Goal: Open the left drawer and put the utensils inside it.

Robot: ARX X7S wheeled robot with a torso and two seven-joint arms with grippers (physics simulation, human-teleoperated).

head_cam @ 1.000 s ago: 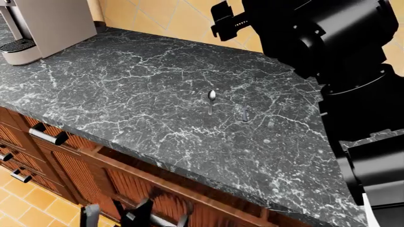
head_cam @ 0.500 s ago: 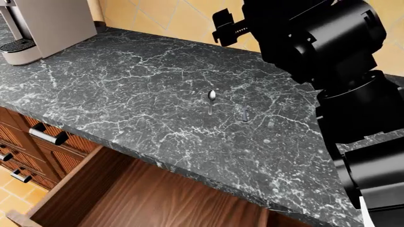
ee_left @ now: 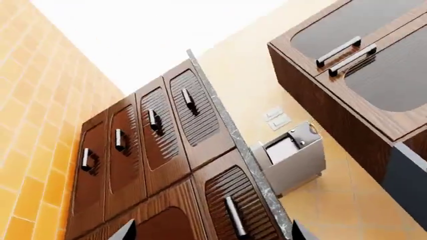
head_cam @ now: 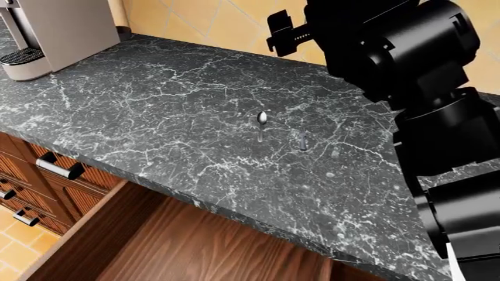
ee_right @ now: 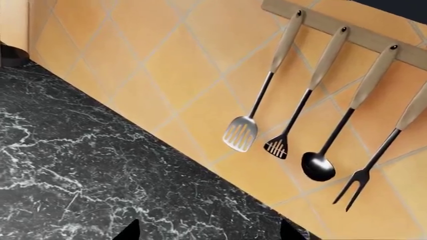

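Far left on the bench [head_cam: 156, 99]: coffee machine [head_cam: 55, 29]. Near left, narrow stacked drawers [head_cam: 47, 175]; beside them the left drawer [head_cam: 195, 246] stands pulled out, wood floor bare. Mid-bench lie spoon [head_cam: 262, 124] and, just right, fork [head_cam: 303, 139], apart, long axes near-to-far, spoon bowl far. Right arm [head_cam: 422, 88] looms right. Both end effectors: fingertips show, spread apart, holding nothing.

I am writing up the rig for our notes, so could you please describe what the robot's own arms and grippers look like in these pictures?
The right arm is glossy black throughout, built of bulky rounded, drum-like joint housings. The black gripper juts from its upper end. No cables, markings or sleeves show. Of the left gripper only two dark fingertips show, at a wrist view's edge.
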